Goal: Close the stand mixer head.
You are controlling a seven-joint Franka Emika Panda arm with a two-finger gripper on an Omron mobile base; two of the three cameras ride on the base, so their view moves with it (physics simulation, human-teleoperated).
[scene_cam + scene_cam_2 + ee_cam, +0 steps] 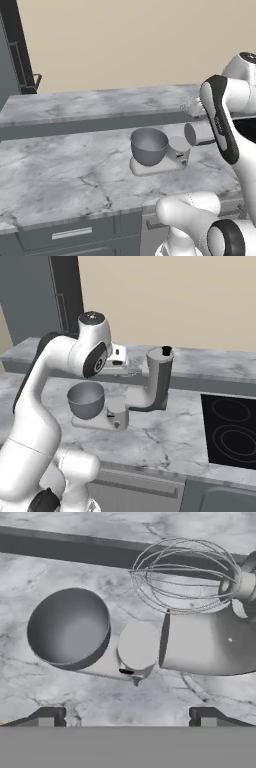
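The stand mixer head [159,381] is light grey and tilted up, standing almost upright on its hinge with the black knob [166,350] at the top. Its wire whisk [185,574] sticks out sideways over the counter. In the hand view the stand mixer head [210,644] lies at the right, beside the round hinge post [138,646]. The grey metal bowl [67,632] sits on the mixer base [100,420]. My gripper [127,717] is open and holds nothing; it hovers above the mixer, close to the whisk. My forearm partly hides the stand mixer head [197,134] in the left base view.
The mixer stands on a grey marble counter [60,170] with a raised back ledge [90,107]. A black cooktop [232,431] lies to the right. Drawers [70,232] run below the counter's front edge. A dark tall cabinet [60,296] stands at the back left.
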